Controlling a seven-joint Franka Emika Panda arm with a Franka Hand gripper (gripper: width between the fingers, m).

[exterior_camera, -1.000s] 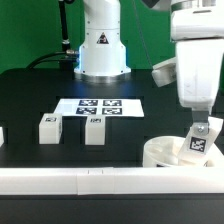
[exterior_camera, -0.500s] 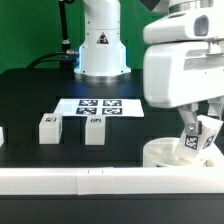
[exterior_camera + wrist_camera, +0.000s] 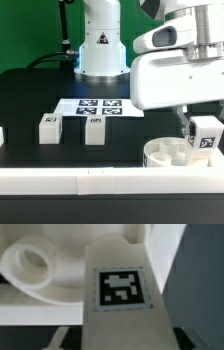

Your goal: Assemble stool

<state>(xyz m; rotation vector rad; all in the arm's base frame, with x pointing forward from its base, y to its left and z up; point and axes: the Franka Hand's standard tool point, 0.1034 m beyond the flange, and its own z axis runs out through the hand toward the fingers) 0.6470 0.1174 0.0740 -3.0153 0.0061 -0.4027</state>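
The white round stool seat (image 3: 166, 156) lies at the front right, against the long white bar. My gripper (image 3: 200, 133) is shut on a white tagged leg (image 3: 206, 139) and holds it upright over the seat's right side. In the wrist view the leg (image 3: 120, 291) fills the middle, tag facing the camera, with the seat (image 3: 40, 269) and one of its round recesses beyond it. The fingers (image 3: 62, 336) show at both sides of the leg. Two more white legs (image 3: 48, 129) (image 3: 95, 130) stand on the black table at the exterior view's left.
The marker board (image 3: 100, 105) lies at the table's middle, behind the two legs. The long white bar (image 3: 90, 180) runs along the front edge. The arm's white base (image 3: 102, 45) stands at the back. A white object shows at the far left edge (image 3: 2, 135).
My wrist has turned, so its white body now covers more of the scene. The held leg went from tilted to upright over the seat.
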